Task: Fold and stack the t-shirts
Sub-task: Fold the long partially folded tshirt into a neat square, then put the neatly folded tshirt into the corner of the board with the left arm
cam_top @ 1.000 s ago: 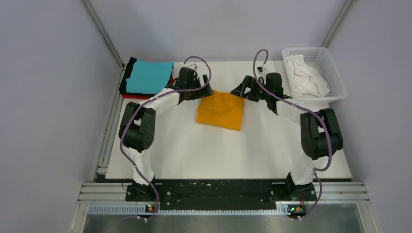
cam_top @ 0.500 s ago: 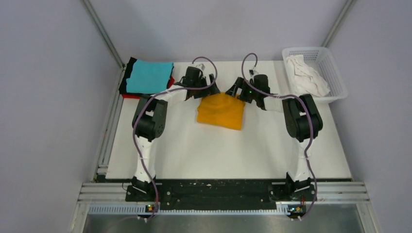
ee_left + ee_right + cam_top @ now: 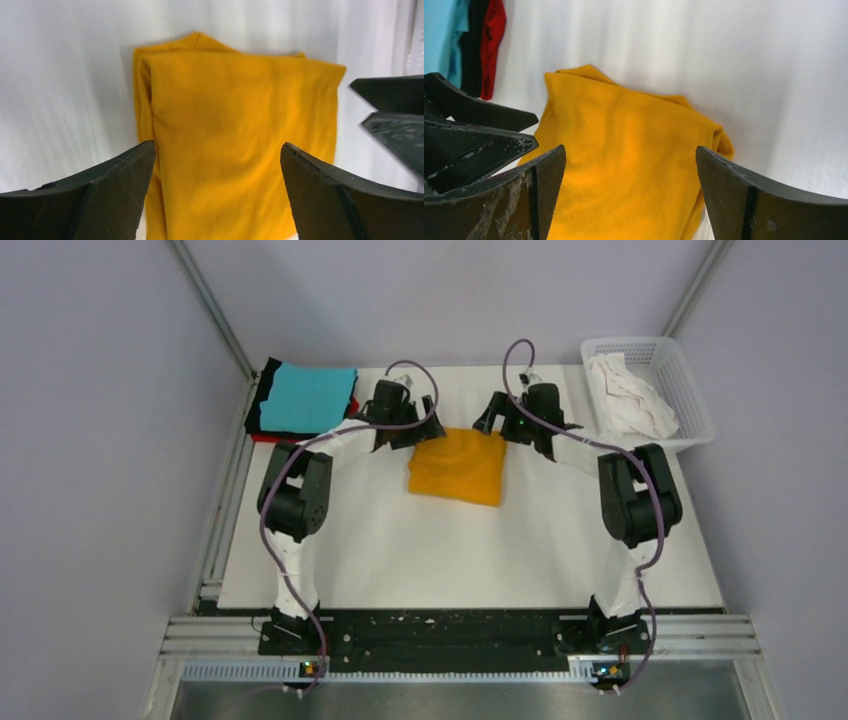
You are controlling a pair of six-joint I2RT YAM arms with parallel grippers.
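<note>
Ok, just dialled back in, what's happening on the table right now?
Both arms reach over the folded orange-yellow t-shirt in the middle of the table. The left pincer and right pincer are open near its far corners, holding nothing. A stack sits at the far left: cyan t-shirt on top, black t-shirt and red t-shirt beneath. A crumpled white t-shirt lies in the mesh basket, not yet folded.

Bright even light, soft shadows, blurred wrist views
</note>
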